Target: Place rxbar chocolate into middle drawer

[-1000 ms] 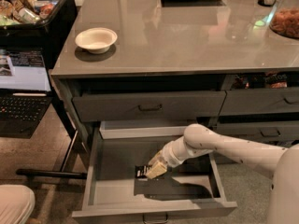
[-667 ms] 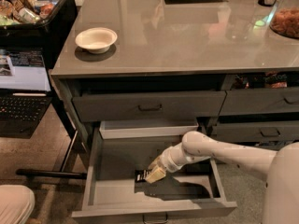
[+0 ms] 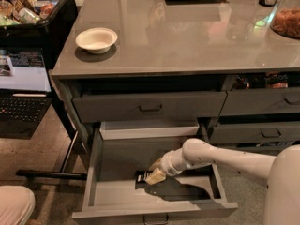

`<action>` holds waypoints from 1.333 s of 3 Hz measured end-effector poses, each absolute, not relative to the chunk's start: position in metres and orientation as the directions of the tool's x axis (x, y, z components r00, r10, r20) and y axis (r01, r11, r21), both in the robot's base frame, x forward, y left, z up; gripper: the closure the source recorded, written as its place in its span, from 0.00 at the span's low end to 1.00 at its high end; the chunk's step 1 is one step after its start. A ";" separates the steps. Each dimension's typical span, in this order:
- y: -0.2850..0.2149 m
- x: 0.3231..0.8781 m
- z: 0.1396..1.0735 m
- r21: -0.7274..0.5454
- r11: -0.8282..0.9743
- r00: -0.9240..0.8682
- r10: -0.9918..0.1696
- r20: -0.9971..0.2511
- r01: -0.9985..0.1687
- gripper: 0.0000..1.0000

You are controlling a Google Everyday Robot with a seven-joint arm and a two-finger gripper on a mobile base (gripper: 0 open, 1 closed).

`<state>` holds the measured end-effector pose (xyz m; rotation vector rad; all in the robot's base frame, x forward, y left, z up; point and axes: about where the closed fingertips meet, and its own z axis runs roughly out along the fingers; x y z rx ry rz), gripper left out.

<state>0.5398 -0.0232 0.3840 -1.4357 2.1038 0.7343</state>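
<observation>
The middle drawer [image 3: 108, 191] is pulled wide open below the counter, with a pale grey floor. The rxbar chocolate [image 3: 141, 176], a flat black bar, lies on the drawer floor near the middle. My gripper [image 3: 153, 176] reaches down into the drawer from the right on a white arm, and its pale tip is right at the bar's right end, touching or just over it. The bar's right part is hidden behind the gripper.
A white bowl [image 3: 96, 39] sits on the grey countertop [image 3: 187, 36] at the left. The shallower top drawer [image 3: 150, 108] is closed. Narrower drawers [image 3: 262, 102] stand at the right. A laptop [image 3: 23, 88] and a black bin of snacks [image 3: 28, 8] are at the left.
The arm has shifted lower in the drawer, and the bar now lies on the drawer floor at the gripper's tip.
</observation>
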 end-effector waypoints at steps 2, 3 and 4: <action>-0.020 0.541 0.385 0.132 0.317 -0.319 -0.664 -0.676 -0.939 0.37; -0.019 0.541 0.386 0.125 0.317 -0.314 -0.661 -0.681 -0.940 0.14; -0.019 0.541 0.386 0.125 0.317 -0.314 -0.661 -0.681 -0.940 0.00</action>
